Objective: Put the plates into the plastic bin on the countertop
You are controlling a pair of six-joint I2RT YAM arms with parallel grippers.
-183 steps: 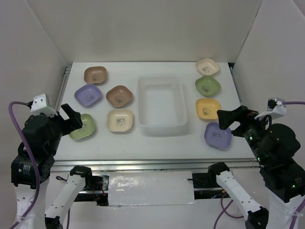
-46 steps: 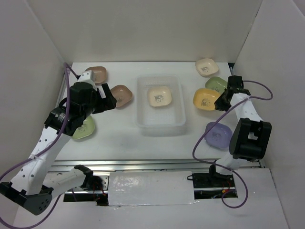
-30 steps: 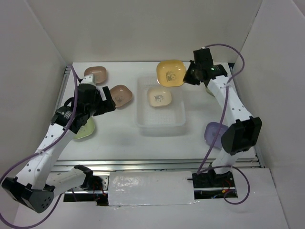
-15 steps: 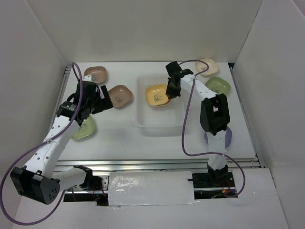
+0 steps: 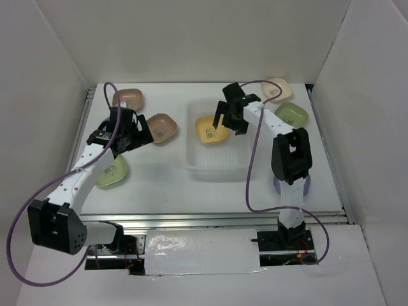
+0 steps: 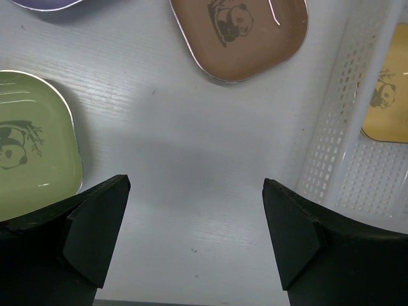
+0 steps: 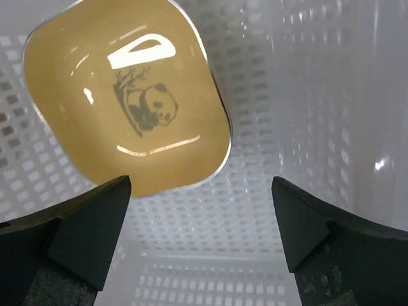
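White countertop [image 5: 167,186]; yellow-orange plate [image 5: 207,130] in bin [image 5: 220,167]

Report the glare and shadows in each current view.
Right wrist: white glare streaks on the yellow plate, and glints on the bin wall. Left wrist: a soft grey shadow on the countertop, faint sheen on the green plate. Top external: even light, soft shadows on the countertop near the bin.

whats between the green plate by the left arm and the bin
Only bare countertop. The left wrist view shows it: the green plate at its left edge, the plastic bin wall at its right, the brown plate off to one side.
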